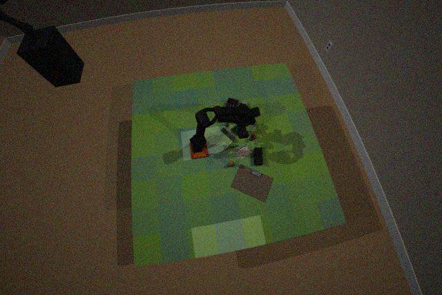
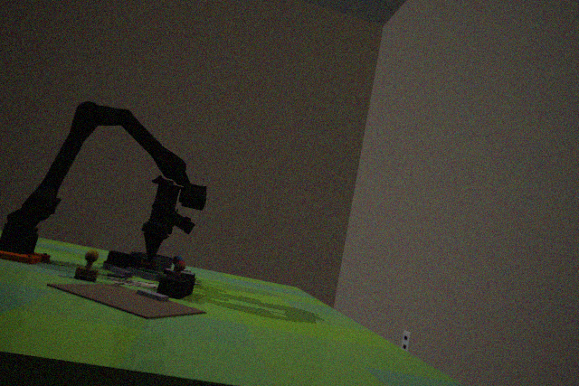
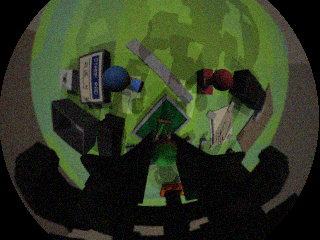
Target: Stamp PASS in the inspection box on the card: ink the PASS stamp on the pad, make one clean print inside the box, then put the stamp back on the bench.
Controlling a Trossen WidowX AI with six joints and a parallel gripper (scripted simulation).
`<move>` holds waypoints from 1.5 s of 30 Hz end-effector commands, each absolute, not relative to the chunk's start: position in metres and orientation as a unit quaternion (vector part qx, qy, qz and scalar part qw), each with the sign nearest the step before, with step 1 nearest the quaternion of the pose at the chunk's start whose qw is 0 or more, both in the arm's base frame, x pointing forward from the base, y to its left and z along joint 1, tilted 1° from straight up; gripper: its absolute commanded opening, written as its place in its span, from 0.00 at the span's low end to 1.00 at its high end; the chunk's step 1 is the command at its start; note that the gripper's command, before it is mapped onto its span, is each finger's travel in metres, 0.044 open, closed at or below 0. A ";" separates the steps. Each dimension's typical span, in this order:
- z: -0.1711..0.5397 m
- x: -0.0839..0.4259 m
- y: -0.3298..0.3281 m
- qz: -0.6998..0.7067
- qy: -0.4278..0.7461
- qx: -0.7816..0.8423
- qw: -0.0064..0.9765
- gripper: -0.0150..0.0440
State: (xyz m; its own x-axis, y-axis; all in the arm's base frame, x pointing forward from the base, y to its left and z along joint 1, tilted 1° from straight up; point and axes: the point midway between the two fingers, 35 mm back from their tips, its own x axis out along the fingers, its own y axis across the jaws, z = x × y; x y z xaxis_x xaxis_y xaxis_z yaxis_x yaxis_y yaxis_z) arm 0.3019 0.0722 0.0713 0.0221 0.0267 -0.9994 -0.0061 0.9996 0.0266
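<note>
My gripper (image 3: 162, 135) (image 2: 149, 262) points down and is shut on a stamp with a green ball knob (image 3: 166, 155). The stamp is low over the green ink pad (image 3: 166, 107) with its grey rim; its lower end overlaps the green surface, and whether it touches is hidden by the fingers. I cannot read the stamp's word. A pale sheet with dark lines (image 3: 220, 127) (image 1: 242, 151), perhaps the card, lies right of the pad in the wrist view. Its inspection box cannot be made out.
In the wrist view, a blue-knobbed stamp (image 3: 116, 78), a labelled box (image 3: 86, 77) and a dark open bin (image 3: 75, 122) are left. A grey strip (image 3: 159, 70) lies beyond the pad. A red-knobbed stamp (image 3: 223, 79) and black block (image 3: 249, 89) are right. A brown board (image 1: 249, 184) (image 2: 107, 297) lies nearby.
</note>
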 end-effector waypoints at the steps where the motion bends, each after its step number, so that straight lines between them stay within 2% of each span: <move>1: 0.079 0.302 0.073 0.014 0.698 0.010 0.716 0.25; 27: 0.117 0.301 0.072 0.014 0.698 0.009 0.716 0.25; 45: 0.117 0.303 -0.021 0.035 0.698 -0.019 0.715 0.25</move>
